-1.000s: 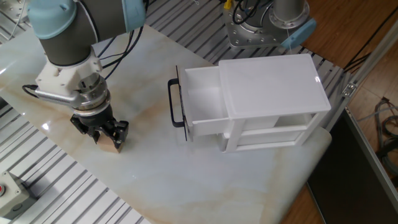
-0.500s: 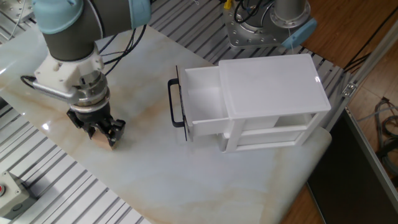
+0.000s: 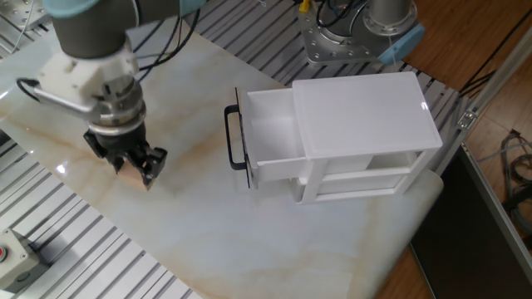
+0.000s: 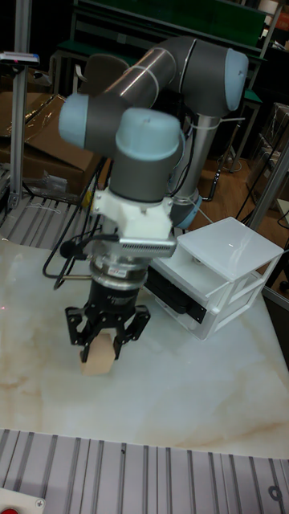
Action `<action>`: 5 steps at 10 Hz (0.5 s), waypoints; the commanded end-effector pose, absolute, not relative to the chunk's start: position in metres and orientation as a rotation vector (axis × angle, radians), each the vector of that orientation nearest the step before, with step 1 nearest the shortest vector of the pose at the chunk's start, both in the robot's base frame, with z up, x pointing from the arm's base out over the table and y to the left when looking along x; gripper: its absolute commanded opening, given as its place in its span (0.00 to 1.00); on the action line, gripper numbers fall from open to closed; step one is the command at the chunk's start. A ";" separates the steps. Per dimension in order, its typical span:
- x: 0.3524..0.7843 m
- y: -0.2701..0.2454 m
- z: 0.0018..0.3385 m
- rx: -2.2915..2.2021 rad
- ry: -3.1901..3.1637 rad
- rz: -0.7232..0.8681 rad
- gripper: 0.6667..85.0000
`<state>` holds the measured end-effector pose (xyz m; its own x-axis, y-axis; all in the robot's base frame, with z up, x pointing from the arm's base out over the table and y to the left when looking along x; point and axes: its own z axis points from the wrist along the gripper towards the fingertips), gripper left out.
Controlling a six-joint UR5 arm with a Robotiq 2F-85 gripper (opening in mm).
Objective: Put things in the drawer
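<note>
End effector at frame left, fingers pinching small tan wooden cube. Cube raised above marble counter, not touching it. In fixed view, cube mostly hidden behind end effector. White cabinet at right centre. Top drawer pulled open, black bar handle facing left, well apart from cube.
</note>
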<state>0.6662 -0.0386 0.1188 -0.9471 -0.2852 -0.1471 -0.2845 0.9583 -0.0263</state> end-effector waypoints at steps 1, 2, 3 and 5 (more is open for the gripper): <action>0.650 -0.019 0.173 -0.439 2.982 0.000 0.00; 0.639 -0.017 0.184 -0.453 2.987 0.013 0.00; 0.627 -0.015 0.191 -0.457 2.985 0.017 0.00; 0.605 -0.004 0.202 -0.437 2.996 0.020 0.00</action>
